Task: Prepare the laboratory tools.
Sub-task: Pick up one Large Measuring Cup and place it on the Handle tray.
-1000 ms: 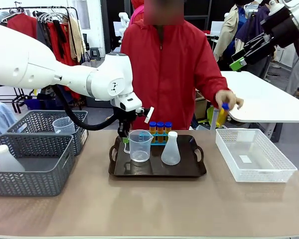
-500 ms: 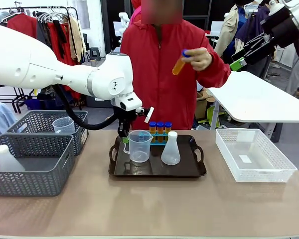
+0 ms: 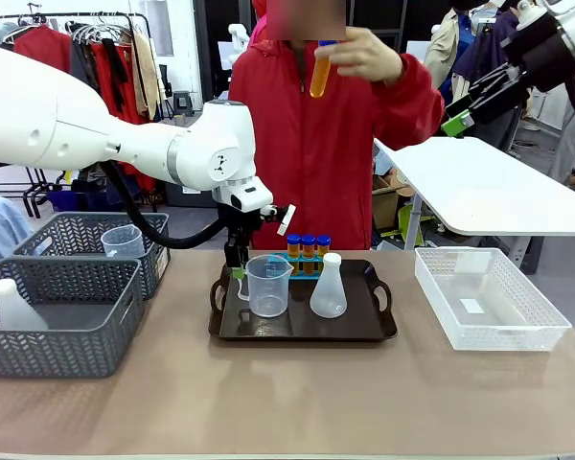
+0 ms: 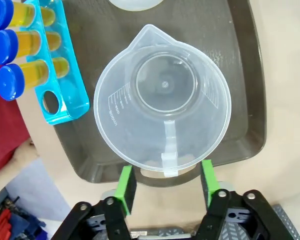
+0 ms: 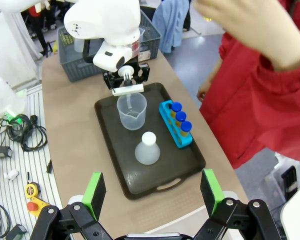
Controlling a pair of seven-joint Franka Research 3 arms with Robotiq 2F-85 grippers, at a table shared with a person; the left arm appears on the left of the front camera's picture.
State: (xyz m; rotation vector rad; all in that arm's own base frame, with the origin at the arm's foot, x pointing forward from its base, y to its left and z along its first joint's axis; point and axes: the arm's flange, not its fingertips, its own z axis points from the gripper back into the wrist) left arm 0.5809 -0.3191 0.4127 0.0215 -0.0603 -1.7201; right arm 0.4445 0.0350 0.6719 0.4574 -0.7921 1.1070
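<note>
Beaker [image 4: 162,97]: standing on the dark tray [image 3: 364,331], mid-frame.
Left gripper [image 4: 165,176]: jaws parted either side of the beaker's handle, gripping nothing.
Right gripper [image 5: 152,192]: wide open, empty, high above.
Flask [image 3: 328,287], three racked tubes [image 3: 308,244]: on the tray.
Fourth tube [image 3: 320,69]: in the person's raised hand [image 3: 367,53], seemingly left to place.

We get bright, even indoor light, with only soft shadows. The raised person's hand [image 5: 250,30] blurs, and wrist views bend at the edges.

Left wrist view: conical flask [image 4: 135,4] cut off by top edge, only its base rim showing. Topmost blue-capped tube [image 4: 0,12] clipped at the top-left corner. Beaker [image 4: 162,97] graduation print too small to read. Tray [image 4: 250,75] far end runs out of frame.
</note>
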